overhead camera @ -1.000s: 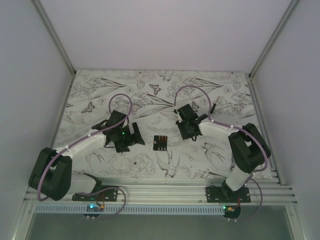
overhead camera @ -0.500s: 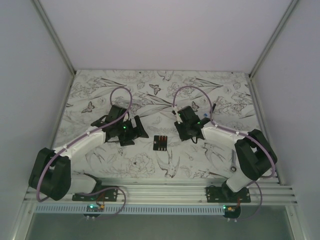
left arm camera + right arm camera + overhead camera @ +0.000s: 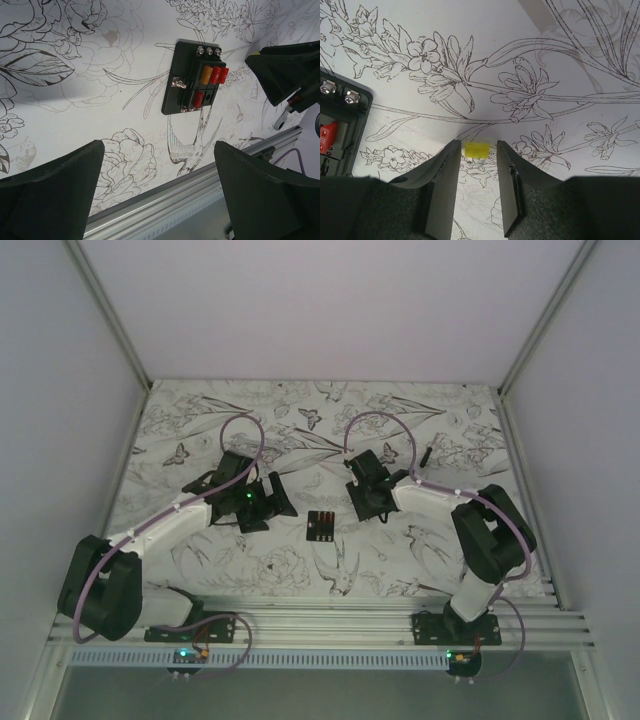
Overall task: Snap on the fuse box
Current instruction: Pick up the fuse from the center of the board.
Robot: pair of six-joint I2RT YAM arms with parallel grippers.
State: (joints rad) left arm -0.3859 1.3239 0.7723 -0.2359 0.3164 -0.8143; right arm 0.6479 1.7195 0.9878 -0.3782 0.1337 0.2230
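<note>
The fuse box (image 3: 321,526) lies flat on the table (image 3: 200,410) between my claws, apart from both: my left claw (image 3: 160,195) gapes wide, my right claw (image 3: 476,150) is closing on a small yellow piece (image 3: 477,150)

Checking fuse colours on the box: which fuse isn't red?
The orange one, leftmost of the top row of three in the fuse box, as the left wrist view shows it. The two beside it and the single one in the row below are red.
</note>
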